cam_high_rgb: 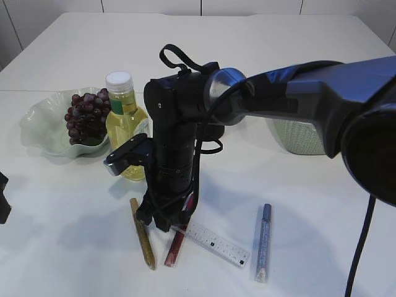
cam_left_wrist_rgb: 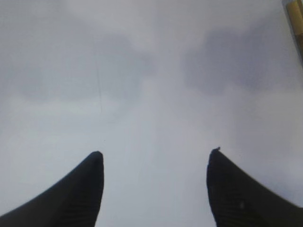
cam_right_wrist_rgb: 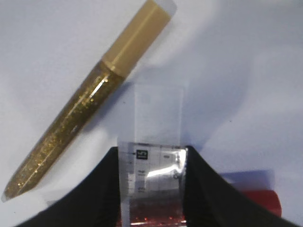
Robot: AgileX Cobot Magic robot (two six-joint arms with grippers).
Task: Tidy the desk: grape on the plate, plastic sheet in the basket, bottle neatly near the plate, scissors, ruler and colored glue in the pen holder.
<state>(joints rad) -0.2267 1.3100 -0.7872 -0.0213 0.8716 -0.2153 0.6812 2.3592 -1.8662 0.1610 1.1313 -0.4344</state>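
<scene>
My right gripper [cam_high_rgb: 166,221] reaches down at the table's middle, its jaws [cam_right_wrist_rgb: 151,156] shut on the two long edges of the clear ruler [cam_right_wrist_rgb: 158,109], whose other end lies on the table [cam_high_rgb: 216,244]. A gold glitter glue [cam_high_rgb: 143,236] [cam_right_wrist_rgb: 85,118] lies just left of it. A red glue [cam_high_rgb: 176,246] [cam_right_wrist_rgb: 255,201] lies under the ruler, and a blue one [cam_high_rgb: 264,241] lies to the right. The grapes [cam_high_rgb: 86,117] sit on the pale green plate [cam_high_rgb: 40,124], with the yellow bottle [cam_high_rgb: 125,124] upright beside it. My left gripper [cam_left_wrist_rgb: 155,158] is open over bare table. Scissors, sheet and pen holder are out of view.
A pale woven basket [cam_high_rgb: 297,139] stands behind the right arm at the right. My left gripper shows only as a dark sliver at the exterior view's left edge [cam_high_rgb: 3,201]. The gold glue's end shows in the left wrist view's top right corner [cam_left_wrist_rgb: 296,19].
</scene>
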